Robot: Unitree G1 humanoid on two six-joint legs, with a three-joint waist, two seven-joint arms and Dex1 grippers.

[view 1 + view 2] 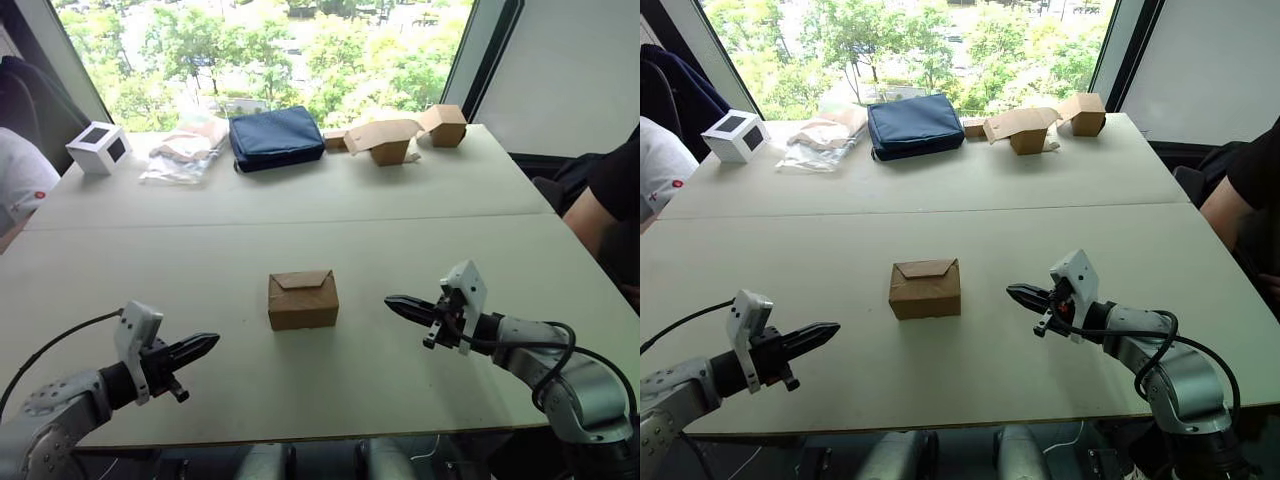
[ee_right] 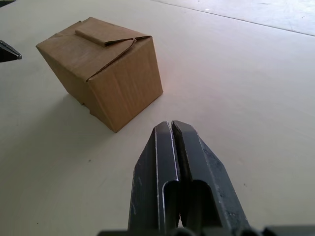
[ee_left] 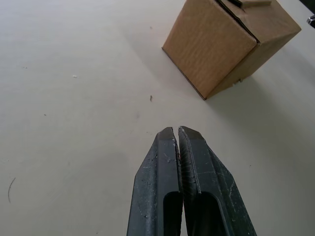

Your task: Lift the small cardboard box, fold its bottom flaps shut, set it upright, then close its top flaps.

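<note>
The small cardboard box [image 1: 302, 300] sits upright mid-desk [image 1: 420, 190], top flaps [image 1: 303, 280] tucked, apparently the final state. My left pincer [image 1: 205, 345] and right pincer [image 1: 395, 301] flank it, apart from it, both pressed closed, holding nothing. Remaining: check closure, otherwise retreat.

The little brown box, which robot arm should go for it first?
Probably the right. The right claw looks nearer the little brown box and level with it; the left claw sits lower, nearer the table's front edge.

Pale table [image 1: 400, 195]; wide window [image 1: 270, 50], sunlit green trees beyond
</note>
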